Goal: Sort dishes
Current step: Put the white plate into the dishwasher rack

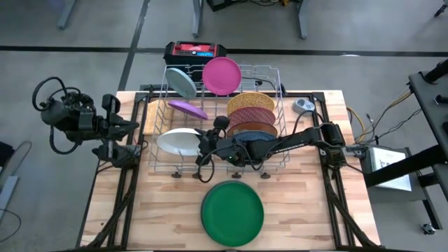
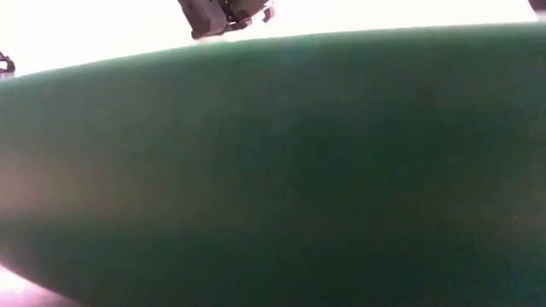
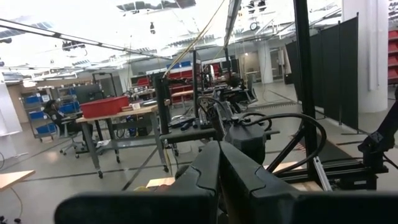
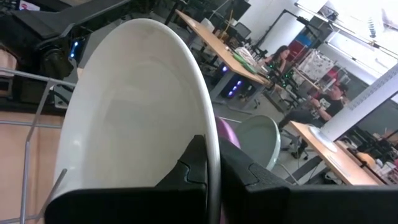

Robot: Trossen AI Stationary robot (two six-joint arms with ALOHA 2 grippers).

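Note:
A silver wire dish rack at the table's far middle holds several dishes on edge: pale blue, pink, purple, white, patterned yellow, maroon and brown. A green plate lies flat on the table near the front edge and fills the low view. My right gripper reaches across the rack from the right and is shut on the white plate. My left gripper waits shut at the table's left edge. My right gripper pinches the white plate's rim between its two fingers, one finger on the hollow face and one on the back. The fingers come roughly level from the table's right side. The plate stands tilted on edge at the rack's near left.
The rack's wires run close beside the white plate. A red and black box sits behind the rack, and a small grey device lies at the far right. Bare wood lies on both sides of the green plate.

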